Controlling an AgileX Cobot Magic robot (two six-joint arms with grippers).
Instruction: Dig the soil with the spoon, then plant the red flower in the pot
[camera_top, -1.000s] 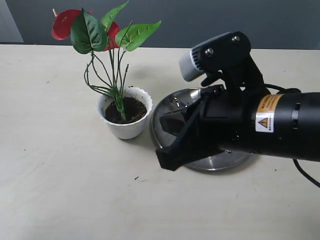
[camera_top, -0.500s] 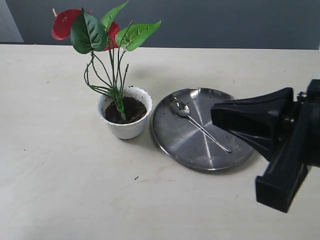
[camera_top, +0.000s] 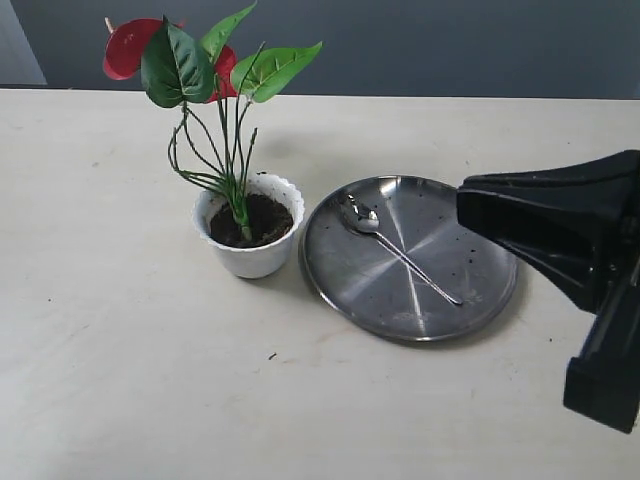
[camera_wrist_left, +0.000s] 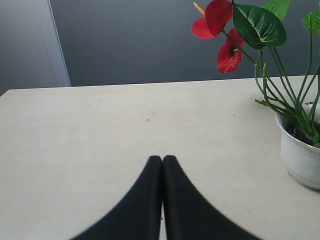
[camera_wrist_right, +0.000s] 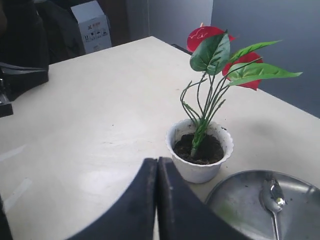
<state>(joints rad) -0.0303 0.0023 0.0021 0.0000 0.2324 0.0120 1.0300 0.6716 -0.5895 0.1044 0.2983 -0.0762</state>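
Right tool (camera_wrist_right: 157, 167): black fingers pressed together, nothing between them. It sits at the near right of the exterior view, high over the pale tabletop (camera_top: 120, 380), just beside the round shiny steel plate (camera_top: 470, 265).

Left tool (camera_wrist_left: 162, 165): fingers likewise together and empty. It is not seen in the exterior view, and it faces open tabletop with the pot off to one side of it.

Slim silver metal teaspoon (camera_top: 395, 250): lies flat on the steel plate, the nearest thing ahead of the right tool. Its long axis runs diagonally: bowl at the far end toward the pot, handle tip at the end closer to the right tool. The right arm is clearly the nearer one to it.

Small white pot with scalloped rim (camera_top: 250, 235): stands upright beyond the plate from the right tool, close beside the plate's rim (touching or a hair apart, cannot tell). Dark crumbly soil (camera_top: 262, 218) fills it.

Artificial red flower with glossy heart-shaped blooms and broad green leaves (camera_top: 130, 45): stems bunched and standing in the soil, upright with a slight lean.

Judgement: planting looks done. Any further reach for the spoon would suit the right tool, opened and turned across the handle's diagonal.
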